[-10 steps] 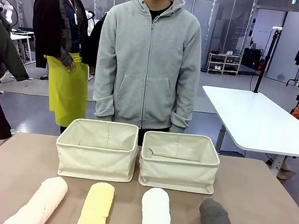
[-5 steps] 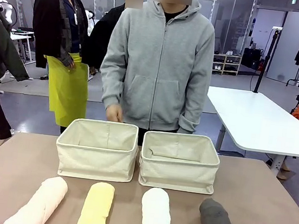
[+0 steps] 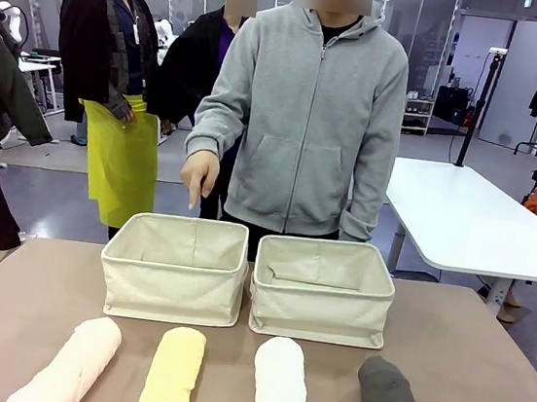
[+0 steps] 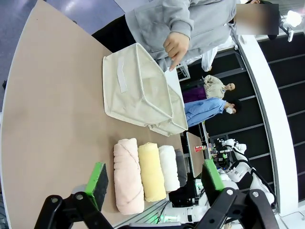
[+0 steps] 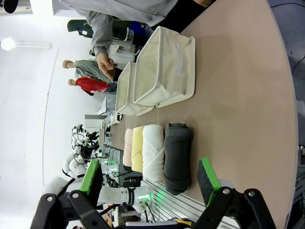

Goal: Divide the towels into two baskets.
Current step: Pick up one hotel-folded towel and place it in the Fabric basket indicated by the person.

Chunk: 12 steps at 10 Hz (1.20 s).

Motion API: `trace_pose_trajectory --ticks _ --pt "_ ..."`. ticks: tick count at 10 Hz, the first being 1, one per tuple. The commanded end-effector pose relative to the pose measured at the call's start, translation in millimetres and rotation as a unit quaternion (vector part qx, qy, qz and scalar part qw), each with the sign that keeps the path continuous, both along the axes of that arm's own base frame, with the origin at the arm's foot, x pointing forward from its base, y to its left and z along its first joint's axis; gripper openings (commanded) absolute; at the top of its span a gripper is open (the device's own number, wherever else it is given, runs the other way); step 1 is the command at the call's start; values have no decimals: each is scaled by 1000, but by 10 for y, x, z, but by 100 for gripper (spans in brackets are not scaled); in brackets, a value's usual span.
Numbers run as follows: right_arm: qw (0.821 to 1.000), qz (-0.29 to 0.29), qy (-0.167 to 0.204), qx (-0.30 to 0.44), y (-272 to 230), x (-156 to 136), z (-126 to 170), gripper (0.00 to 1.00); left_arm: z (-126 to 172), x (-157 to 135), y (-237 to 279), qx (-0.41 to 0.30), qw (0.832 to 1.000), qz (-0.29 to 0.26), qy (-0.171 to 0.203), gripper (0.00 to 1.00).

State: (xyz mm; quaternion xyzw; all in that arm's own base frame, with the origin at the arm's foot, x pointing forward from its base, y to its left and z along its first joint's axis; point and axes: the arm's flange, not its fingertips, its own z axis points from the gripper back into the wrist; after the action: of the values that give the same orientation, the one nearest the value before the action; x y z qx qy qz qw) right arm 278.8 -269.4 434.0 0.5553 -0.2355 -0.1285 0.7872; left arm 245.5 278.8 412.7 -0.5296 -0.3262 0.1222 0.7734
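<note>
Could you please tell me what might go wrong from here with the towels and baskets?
The person's hand points down above the left basket; a reach there might meet it. The right basket stands almost against it, so a dropped white towel could straddle both rims.

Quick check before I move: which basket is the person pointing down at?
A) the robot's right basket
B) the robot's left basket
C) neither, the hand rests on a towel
B: the person's hand is raised with a finger pointing down over the far rim of the left basket, not over the right basket.
</note>
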Motion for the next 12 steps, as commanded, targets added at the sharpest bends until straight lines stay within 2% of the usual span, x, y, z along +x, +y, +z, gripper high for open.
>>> trace_pose_trajectory --ticks 1,3,5,6,7,9,10,12 --pt "1000 0 -5 3 8 0 33 100 10 -6 9 -3 1000 1 -6 100" --pt "1000 0 -5 3 8 0 33 100 0 0 0 0 1000 0 0 100" --pt "1000 0 -5 3 8 0 33 100 302 184 -461 74 994 -73 32 100" --pt "1000 0 -5 3 8 0 33 100 439 255 -765 116 986 -107 56 100" --pt "1000 0 -5 3 8 0 33 100 545 306 -1011 128 979 -147 65 100" --pt "1000 0 -5 3 8 0 33 100 634 411 -1509 189 952 -214 112 100" --pt "1000 0 -5 3 8 0 33 100 618 461 -1783 230 930 -255 130 100" --pt "1000 0 -5 3 8 0 33 100 501 505 -2225 299 892 -298 159 100"
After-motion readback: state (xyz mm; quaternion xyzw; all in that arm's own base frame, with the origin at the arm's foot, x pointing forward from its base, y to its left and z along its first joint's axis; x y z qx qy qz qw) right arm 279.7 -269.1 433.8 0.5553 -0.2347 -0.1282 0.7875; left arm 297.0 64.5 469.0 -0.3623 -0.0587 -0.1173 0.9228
